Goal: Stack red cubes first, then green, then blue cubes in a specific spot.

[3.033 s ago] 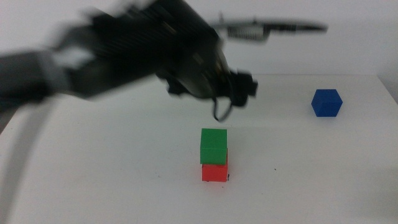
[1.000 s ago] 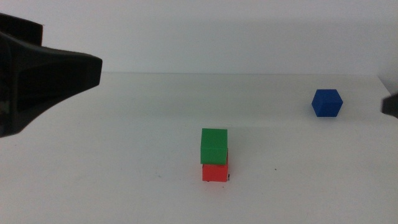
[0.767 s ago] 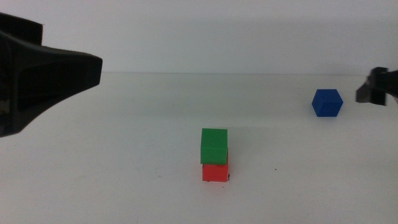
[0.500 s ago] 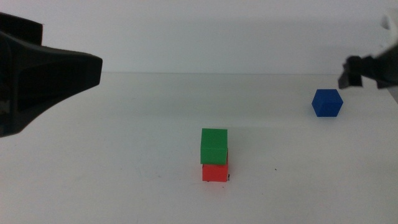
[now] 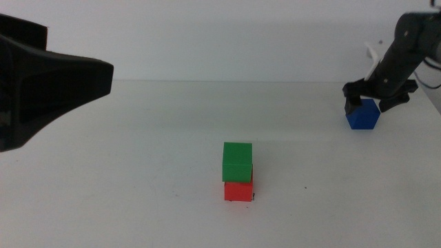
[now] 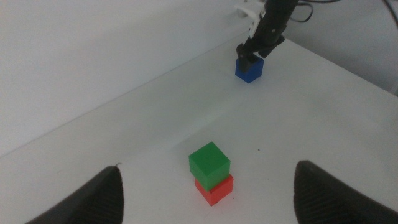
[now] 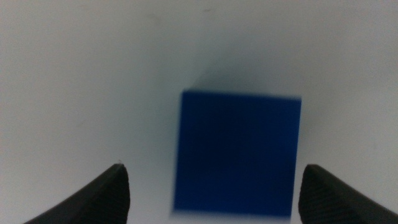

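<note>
The green cube [image 5: 237,160] sits on the red cube [image 5: 238,190] at the table's middle front, also seen from the left wrist as green cube [image 6: 209,163] on red cube [image 6: 215,190]. A tiny dark mark of the specific spot [image 5: 253,197] peeks out at the red cube's corner. The blue cube [image 5: 362,116] rests far right. My right gripper [image 5: 372,99] hovers just over it, open, its jaws either side of the blue cube [image 7: 236,152]. My left gripper [image 5: 55,83] waits at the left, open and empty.
A lone black speck [image 5: 305,187] lies on the white table [image 5: 138,172] right of the stack. The table's right edge runs close behind the blue cube, and a white cable [image 5: 373,55] hangs by the right arm.
The right arm has come in from the right edge and dropped over the blue cube. The left arm, which swept back off the table earlier, has stayed still. The cubes have not moved.
</note>
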Controlling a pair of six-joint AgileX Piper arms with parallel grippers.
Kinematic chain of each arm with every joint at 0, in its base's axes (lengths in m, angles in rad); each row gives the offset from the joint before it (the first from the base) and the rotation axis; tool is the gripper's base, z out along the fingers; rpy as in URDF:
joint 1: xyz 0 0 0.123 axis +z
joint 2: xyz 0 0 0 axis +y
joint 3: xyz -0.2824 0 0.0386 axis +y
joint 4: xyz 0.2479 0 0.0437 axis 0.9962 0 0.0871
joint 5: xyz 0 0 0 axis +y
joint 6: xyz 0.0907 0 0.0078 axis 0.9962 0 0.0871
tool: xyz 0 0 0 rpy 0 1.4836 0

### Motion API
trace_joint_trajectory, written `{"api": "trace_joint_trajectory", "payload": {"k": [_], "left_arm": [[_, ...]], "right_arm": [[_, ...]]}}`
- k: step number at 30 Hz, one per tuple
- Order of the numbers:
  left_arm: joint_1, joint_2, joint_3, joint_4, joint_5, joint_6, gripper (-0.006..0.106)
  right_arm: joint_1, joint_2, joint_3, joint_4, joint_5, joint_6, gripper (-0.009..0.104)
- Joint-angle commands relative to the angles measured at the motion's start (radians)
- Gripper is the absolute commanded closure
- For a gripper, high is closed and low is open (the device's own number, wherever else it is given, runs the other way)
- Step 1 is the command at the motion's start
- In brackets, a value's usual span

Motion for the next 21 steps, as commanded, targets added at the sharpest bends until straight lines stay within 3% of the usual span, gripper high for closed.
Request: {"api": "trace_joint_trajectory", "payload": {"k": [1, 3, 4, 6, 7, 11, 13, 17, 19, 21], "left_arm": [[0.000, -0.002, 0.001, 0.005, -0.014, 0.000, 0.007], [0.000, -0.002, 0.001, 0.005, -0.014, 0.000, 0.007], [0.000, -0.002, 0.001, 0.005, -0.014, 0.000, 0.007], [0.000, -0.002, 0.001, 0.005, -0.014, 0.000, 0.007], [0.000, -0.002, 0.001, 0.005, -0.014, 0.000, 0.007], [0.000, -0.002, 0.001, 0.005, -0.014, 0.000, 0.007], [0.000, -0.002, 0.001, 0.005, -0.014, 0.000, 0.007], [0.000, -0.002, 0.001, 0.005, -0.014, 0.000, 0.007], [0.000, -0.002, 0.001, 0.005, -0.014, 0.000, 0.007], [0.000, -0.002, 0.001, 0.005, -0.014, 0.000, 0.007]], "right_arm": [[-0.005, 0.034, -0.017, -0.044, -0.046, 0.004, 0.004], [-0.005, 0.053, -0.017, -0.073, -0.083, 0.008, 0.016], [-0.005, 0.057, -0.017, -0.086, -0.102, 0.013, 0.032], [-0.003, 0.048, -0.017, -0.090, -0.103, 0.021, 0.081], [0.001, 0.032, -0.017, -0.082, -0.088, 0.039, 0.097], [0.048, -0.094, 0.029, -0.066, -0.029, 0.113, 0.093], [0.119, -0.216, 0.125, -0.090, -0.031, 0.178, 0.096], [0.350, -0.444, 0.325, -0.248, -0.036, 0.455, 0.097], [0.496, -0.504, 0.360, -0.360, -0.004, 0.631, 0.097], [0.612, -0.521, 0.358, -0.422, 0.058, 0.737, 0.097]]}}
